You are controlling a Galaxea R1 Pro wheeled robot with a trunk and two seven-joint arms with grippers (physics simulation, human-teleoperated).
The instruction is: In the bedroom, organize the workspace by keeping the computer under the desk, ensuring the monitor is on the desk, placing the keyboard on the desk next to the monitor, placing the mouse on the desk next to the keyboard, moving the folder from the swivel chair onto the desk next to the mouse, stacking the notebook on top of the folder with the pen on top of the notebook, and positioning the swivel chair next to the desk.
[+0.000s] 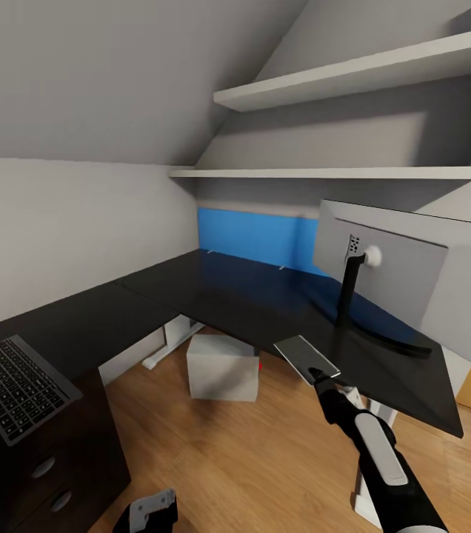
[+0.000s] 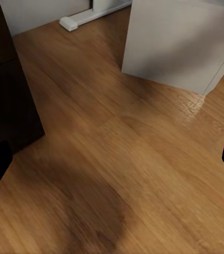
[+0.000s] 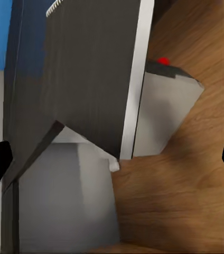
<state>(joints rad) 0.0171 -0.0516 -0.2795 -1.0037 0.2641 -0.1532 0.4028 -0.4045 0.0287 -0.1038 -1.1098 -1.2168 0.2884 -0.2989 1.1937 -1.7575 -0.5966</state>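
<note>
The monitor (image 1: 413,277) is seen standing on the bench (image 1: 213,296), its back turned near, and the computer (image 1: 222,368) is tucked on the floor beneath. The keyboard (image 1: 15,385) is still parked on the black drawer unit (image 1: 50,466) at the near left. A thin dark slab, likely the notebook (image 1: 306,357), is by the open right pincer (image 1: 318,377) at the bench's near edge. The left pincer (image 1: 150,511) is held spread, low over the floor. Most steps are judged left.
</note>
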